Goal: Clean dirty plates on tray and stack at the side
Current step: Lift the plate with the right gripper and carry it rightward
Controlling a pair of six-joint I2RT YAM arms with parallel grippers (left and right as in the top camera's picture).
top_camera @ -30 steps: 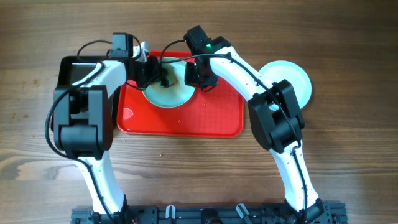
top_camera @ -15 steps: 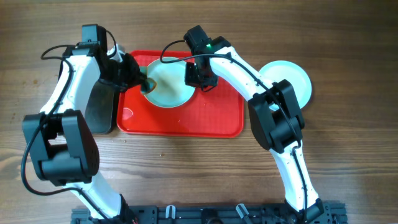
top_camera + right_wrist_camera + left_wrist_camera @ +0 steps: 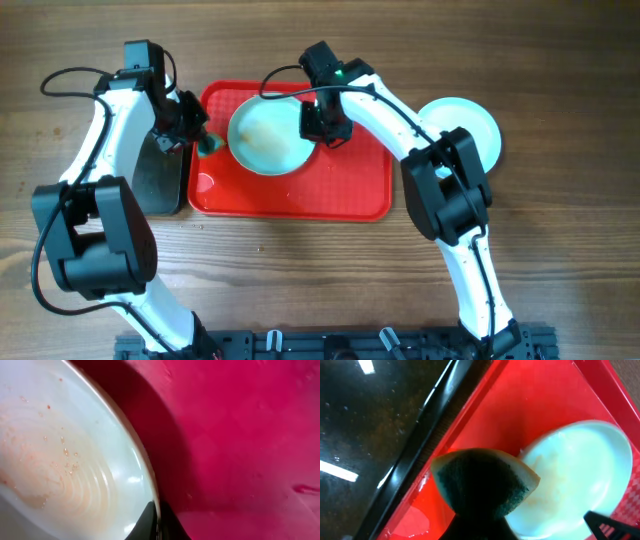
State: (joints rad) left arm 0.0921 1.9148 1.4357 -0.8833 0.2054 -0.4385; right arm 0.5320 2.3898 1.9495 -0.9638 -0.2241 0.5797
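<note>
Nearest me, the front half of the tray (image 3: 300,195) lies bare, with a wet sheen in its left corner. That is the best open room here, and beyond its front rim the surface (image 3: 300,270) runs wide and plain.

Further in, the plate (image 3: 268,135) sits in the tray's back left part, a faint orange film across its middle. The right tool (image 3: 322,122) is clenched on its right rim. From the right wrist view, the shadow under that rim suggests it is raised a little. The left tool (image 3: 203,140) is clenched on a green-and-yellow sponge (image 3: 480,485) above the tray's left wall, just beside the plate's left rim. I cannot tell whether the two touch.

The step looks like lifting this plate away to the right. To do it well, I would keep the sponge clear and carry the plate by the pinched rim toward the side stack. A steady lift matters, since a rim pinch could let the plate pivot.

The left side is tight: the tray wall and the black pan (image 3: 155,180) stand just beside each other, so the sponge should lift clear. Behind the plate, the tray's back wall is close. Furthest right, the side stack (image 3: 480,125) rests well apart, partly hidden by the right arm
</note>
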